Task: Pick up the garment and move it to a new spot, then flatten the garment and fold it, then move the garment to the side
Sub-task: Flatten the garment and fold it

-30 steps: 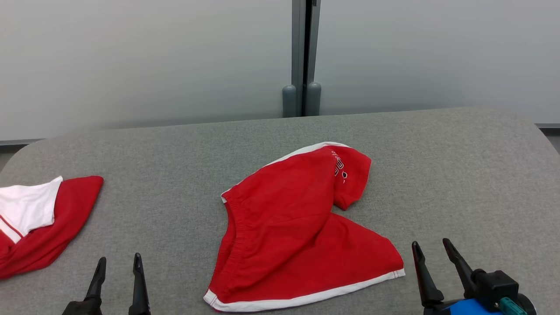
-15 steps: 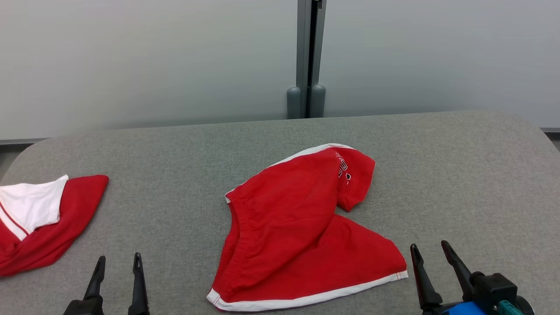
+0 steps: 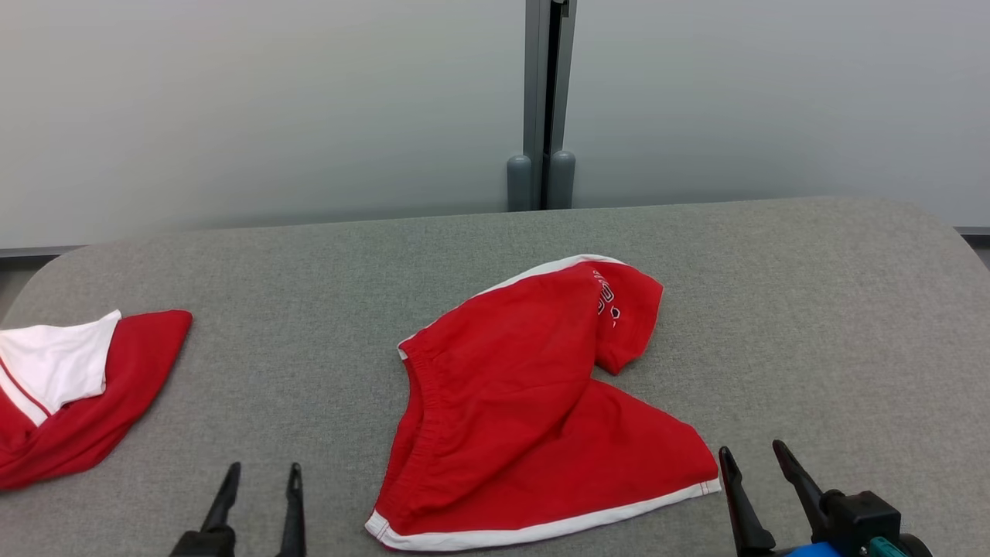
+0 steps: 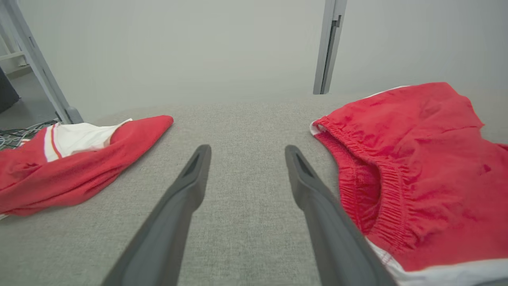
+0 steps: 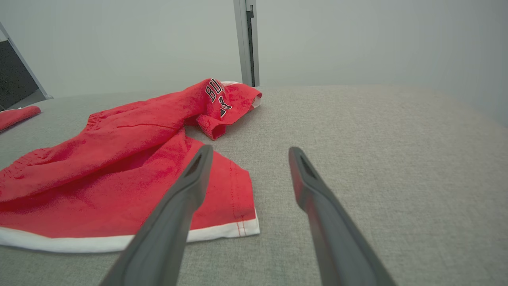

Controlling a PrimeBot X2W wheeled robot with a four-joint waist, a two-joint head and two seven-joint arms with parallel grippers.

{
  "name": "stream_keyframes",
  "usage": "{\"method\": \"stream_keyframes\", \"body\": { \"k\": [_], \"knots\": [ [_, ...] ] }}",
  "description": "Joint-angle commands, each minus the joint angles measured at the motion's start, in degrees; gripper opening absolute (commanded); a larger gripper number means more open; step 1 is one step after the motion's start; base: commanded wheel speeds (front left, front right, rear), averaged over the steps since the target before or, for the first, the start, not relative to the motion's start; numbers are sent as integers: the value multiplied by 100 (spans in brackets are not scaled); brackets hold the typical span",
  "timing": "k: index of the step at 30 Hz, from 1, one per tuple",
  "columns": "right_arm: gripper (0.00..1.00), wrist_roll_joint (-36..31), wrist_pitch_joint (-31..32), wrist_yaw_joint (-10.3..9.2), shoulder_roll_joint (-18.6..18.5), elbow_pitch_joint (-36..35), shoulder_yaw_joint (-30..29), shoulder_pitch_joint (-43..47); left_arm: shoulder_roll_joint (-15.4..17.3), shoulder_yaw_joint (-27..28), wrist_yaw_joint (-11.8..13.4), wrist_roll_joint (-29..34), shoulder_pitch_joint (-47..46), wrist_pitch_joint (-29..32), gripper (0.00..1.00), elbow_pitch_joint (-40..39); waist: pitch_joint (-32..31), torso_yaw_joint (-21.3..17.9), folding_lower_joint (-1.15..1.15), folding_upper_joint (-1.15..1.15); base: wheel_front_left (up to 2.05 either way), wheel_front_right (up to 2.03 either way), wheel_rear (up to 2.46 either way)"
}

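Right pincer [image 3: 750, 449] spread beside garment [image 3: 526, 402] hem.

Shorts between the fingers

On the table [image 3: 812, 309], the shorts [image 3: 526, 402] lie between the fingers [image 4: 186, 190] of the left gripper [image 3: 264, 469] and those of the right gripper [image 3: 750, 449]: waistband just right of the left pair, hem corner just beside the right pair's left finger. Another garment [image 3: 69, 387] lies well left of the left fingers. A post [image 3: 547, 100] stands behind the table's far edge
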Motion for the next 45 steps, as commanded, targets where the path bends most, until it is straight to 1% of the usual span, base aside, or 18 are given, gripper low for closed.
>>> {"method": "stream_keyframes", "body": {
  "k": [1,9,14,18,22,26,32,33,34,35,37,38,39,40,41,42,43,45],
  "knots": [
    [100,-56,-20,1,-28,55,15,-26,60,-184,-39,50,-76,-16,100,90,7,-6,0,-1,0,0,0],
    [100,-265,-21,1,-28,703,46,-379,426,-1454,-37,-260,-228,-16,100,678,107,-95,0,-1,0,0,0],
    [100,-305,-20,1,-28,1140,120,-577,651,-2062,-36,-492,-413,-15,100,1058,194,-120,0,-1,0,0,0],
    [100,-260,-21,1,-29,1388,201,-740,770,-2322,-37,-669,-628,-16,100,1344,292,-130,0,-1,0,0,0],
    [100,-210,-21,1,-30,1619,290,-868,798,-2544,-37,-793,-812,-16,100,1574,350,-144,0,-1,0,0,0],
    [100,-178,-21,1,-30,1841,334,-1003,825,-2901,-38,-916,-983,-16,100,1769,393,-154,0,-1,0,0,0],
    [100,-136,-20,1,-28,2109,428,-1109,861,-3179,-38,-1086,-1099,-15,100,1923,429,-148,0,-1,0,0,0],
    [100,-104,-21,1,-28,2152,448,-1129,855,-3213,-38,-1136,-1114,-16,98,1961,434,-146,0,-1,0,0,0],
    [100,-83,-20,1,-30,2202,468,-1153,851,-3244,-38,-1167,-1131,-15,86,2012,435,-144,0,-1,0,0,0],
    [100,-75,-21,1,-29,2243,497,-1178,847,-3283,-38,-1198,-1146,-13,82,2067,438,-142,0,-1,0,0,0],
    [100,-29,-21,1,-29,2339,542,-1234,819,-3376,-38,-1277,-1156,-2,81,2149,445,-132,0,-1,0,0,0],
    [100,-4,-21,1,-29,2399,568,-1251,816,-3417,-38,-1302,-1161,-1,75,2188,448,-128,0,-1,0,0,0],
    [100,40,-20,1,-29,2481,606,-1267,811,-3455,-39,-1343,-1179,0,47,2221,451,-123,0,-1,0,0,0],
    [95,70,-20,1,-28,2562,649,-1295,813,-3515,-39,-1364,-1203,0,38,2233,454,-117,0,-1,0,0,0],
    [43,112,-19,1,-31,2606,675,-1344,818,-3555,-39,-1395,-1228,0,0,2222,456,-113,0,-1,0,0,0],
    [43,163,-18,1,-30,2641,704,-1377,810,-3579,-39,-1454,-1236,0,0,2199,457,-110,0,-1,0,0,0],
    [0,196,-17,1,-28,2664,734,-1399,804,-3585,-38,-1517,-1227,0,0,2172,452,-106,0,-1,0,0,0],
    [0,283,-19,1,-27,2610,794,-1429,827,-3533,-38,-1626,-1214,-2,0,2059,433,-110,0,-1,0,0,0]
  ]
}}
